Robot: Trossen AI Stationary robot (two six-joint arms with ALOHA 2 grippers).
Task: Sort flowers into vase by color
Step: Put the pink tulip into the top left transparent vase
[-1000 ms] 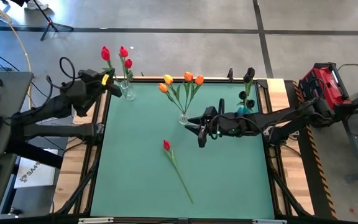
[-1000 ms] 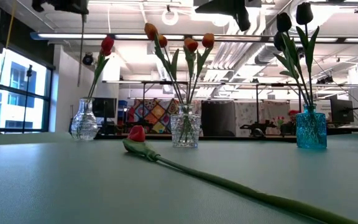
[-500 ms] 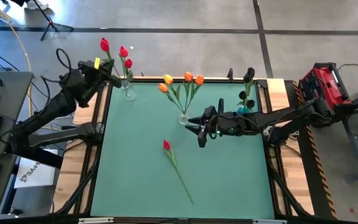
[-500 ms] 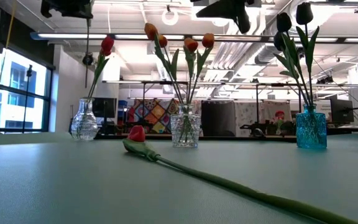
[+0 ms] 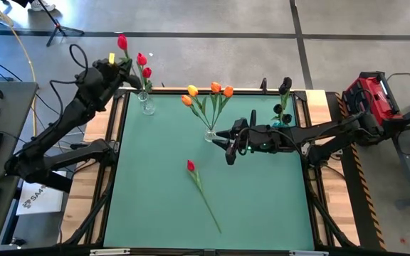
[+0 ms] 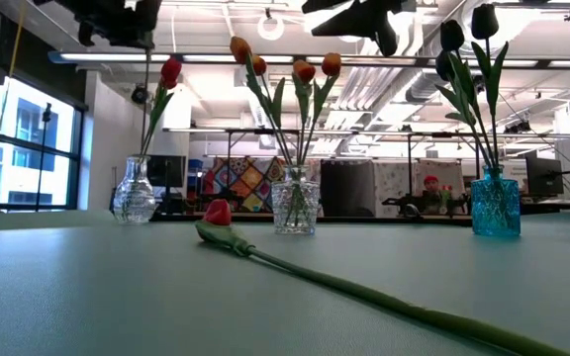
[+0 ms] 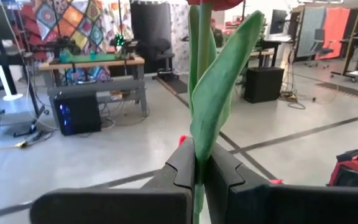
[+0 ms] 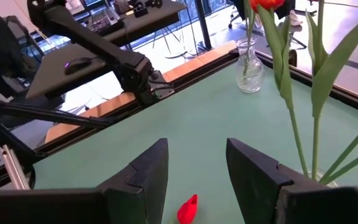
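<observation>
left tool (image 5: pixel 117 65) high with red tulip (image 5: pixel 122 43)

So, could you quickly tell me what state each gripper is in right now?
Left gripper: shut on a red tulip with a long green stem, raised near the clear glass vase.
Right gripper: open, holding nothing, over the green table.

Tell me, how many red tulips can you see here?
4: two stand in the clear vase at the table's far left corner, one is held above it by the left gripper, and one lies loose mid-table.
</observation>
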